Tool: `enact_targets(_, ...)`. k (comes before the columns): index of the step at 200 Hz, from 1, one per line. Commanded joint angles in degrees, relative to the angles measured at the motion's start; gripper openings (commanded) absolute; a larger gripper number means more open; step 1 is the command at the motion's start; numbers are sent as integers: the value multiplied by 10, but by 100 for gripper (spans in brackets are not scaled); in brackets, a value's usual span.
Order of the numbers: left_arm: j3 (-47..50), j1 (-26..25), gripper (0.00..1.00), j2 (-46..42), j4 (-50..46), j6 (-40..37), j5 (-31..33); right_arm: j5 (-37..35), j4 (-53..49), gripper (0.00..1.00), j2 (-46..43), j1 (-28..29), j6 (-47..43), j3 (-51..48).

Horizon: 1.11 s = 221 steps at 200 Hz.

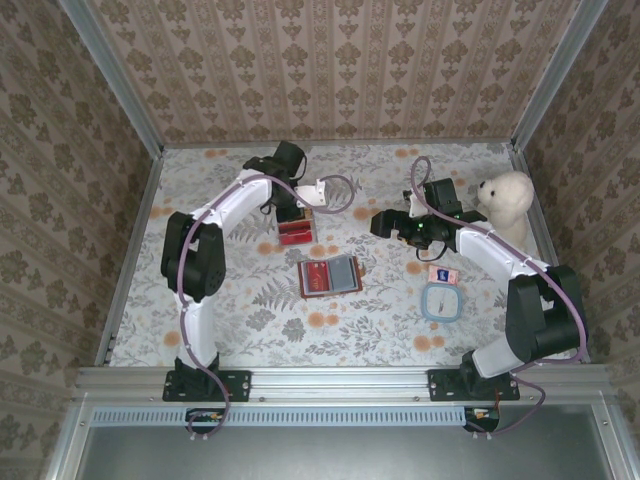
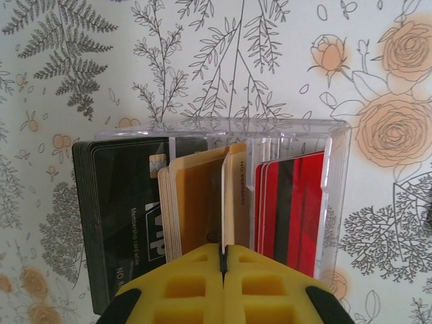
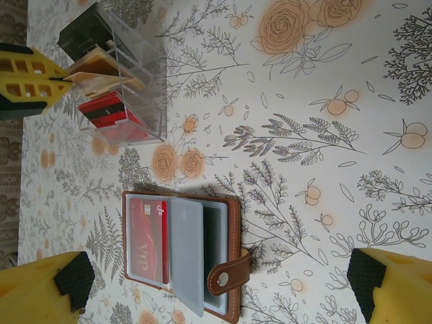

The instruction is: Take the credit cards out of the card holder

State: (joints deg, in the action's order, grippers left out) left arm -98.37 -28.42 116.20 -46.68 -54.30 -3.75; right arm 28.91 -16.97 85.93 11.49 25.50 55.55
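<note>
Brown leather bifold card holder (image 1: 330,275) (image 3: 182,250) lies open and flat mid-bench (image 1: 230,310), a red card (image 3: 148,239) in one sleeve. Just beyond the card holder stands a clear plastic box (image 1: 294,232) (image 2: 337,142) of upright cards. Left pincer (image 2: 223,260) (image 3: 34,77) is over that box, clamped tight on the edge of a thin cream card (image 2: 227,202). Right pincer (image 1: 385,222) (image 3: 221,278) is right of the card holder, spread wide, holding nothing.

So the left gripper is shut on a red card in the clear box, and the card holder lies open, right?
Not red: the left gripper is shut on a tan card in the clear box, as the left wrist view shows. The card holder does lie open.
</note>
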Motion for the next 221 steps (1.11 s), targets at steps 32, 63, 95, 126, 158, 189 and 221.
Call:
enact_targets(32, 3, -1, 15, 4, 12, -6, 31, 14, -9, 100, 13, -4, 5, 14)
enact_targets(63, -2, -1, 39, -2, 25, 24, 50, 17, -8, 100, 15, -3, 5, 13)
enact_targets(95, 8, -3, 50, -34, 61, 88, 40, 27, -3, 100, 19, -4, 5, 13)
enact_targets(126, 49, -5, 66, -97, 129, 204, 31, 23, -1, 98, 12, 11, 6, 11)
enact_targets(158, 120, -8, 75, -172, 197, 377, 75, -9, -2, 91, 2, 58, 19, 17)
enact_targets(189, 214, -13, 84, -246, 242, 511, 103, -42, -1, 82, 14, 119, 52, 29)
enact_targets(221, 300, -27, 92, -305, 263, 637, 120, -56, 16, 67, 59, 192, 109, 45)
